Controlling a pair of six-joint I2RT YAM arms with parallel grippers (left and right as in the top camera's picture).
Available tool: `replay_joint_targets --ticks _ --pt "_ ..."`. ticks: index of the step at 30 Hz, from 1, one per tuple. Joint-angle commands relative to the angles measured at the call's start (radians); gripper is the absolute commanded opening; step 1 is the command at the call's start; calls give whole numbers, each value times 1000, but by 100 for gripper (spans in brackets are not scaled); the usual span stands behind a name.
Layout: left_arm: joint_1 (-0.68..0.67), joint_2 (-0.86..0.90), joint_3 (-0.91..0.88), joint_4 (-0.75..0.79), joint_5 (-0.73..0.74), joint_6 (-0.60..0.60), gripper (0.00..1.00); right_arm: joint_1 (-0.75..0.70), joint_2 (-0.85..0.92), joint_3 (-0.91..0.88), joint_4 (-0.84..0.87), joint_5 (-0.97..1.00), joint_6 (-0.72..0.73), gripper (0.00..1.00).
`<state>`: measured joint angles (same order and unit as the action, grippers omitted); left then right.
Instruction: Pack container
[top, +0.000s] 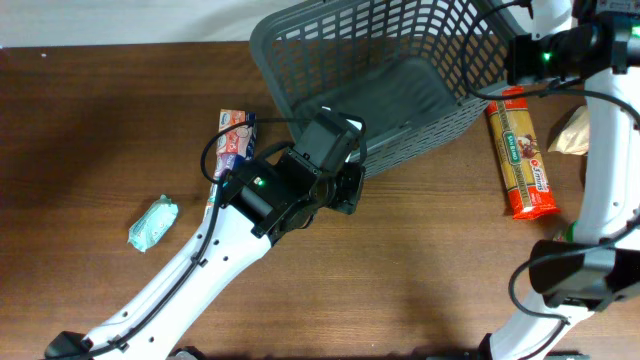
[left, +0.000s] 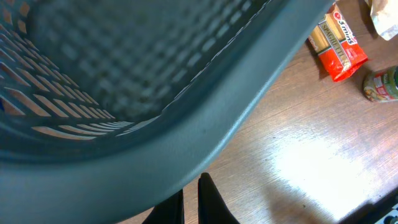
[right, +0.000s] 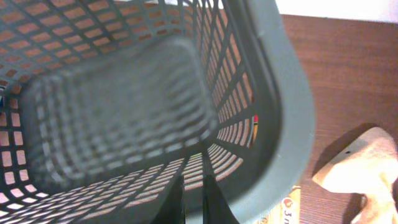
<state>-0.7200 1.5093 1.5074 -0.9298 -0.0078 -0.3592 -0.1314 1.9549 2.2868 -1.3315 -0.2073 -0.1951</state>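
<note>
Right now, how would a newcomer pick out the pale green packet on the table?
Start at the grey basket at the top of the overhead view, then go left past the left arm. The packet lies alone on the tabletop, lower than the red-and-blue box; it alone is mint green and soft-looking.

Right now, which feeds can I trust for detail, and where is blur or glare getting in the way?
Overhead: sharp, evenly lit, no glare on the table. Left wrist: the basket rim is too close and smeared out of focus, a bright glare patch washes the wood at lower right, the pasta pack is readable. Right wrist: basket floor blurred, lattice wall by the rim crisper.
</note>
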Motion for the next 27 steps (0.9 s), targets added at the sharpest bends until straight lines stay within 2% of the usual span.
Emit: replay_joint_targets --ticks 1,7,27 --pt "7 3 16 1 12 11 2 1 66 -6 -10 -22 -11 4" --pt "7 3 16 -4 12 7 2 1 121 -6 -13 -21 -11 4" --pt "40 3 16 13 -27 4 2 34 124 -6 -77 -18 -10 4"
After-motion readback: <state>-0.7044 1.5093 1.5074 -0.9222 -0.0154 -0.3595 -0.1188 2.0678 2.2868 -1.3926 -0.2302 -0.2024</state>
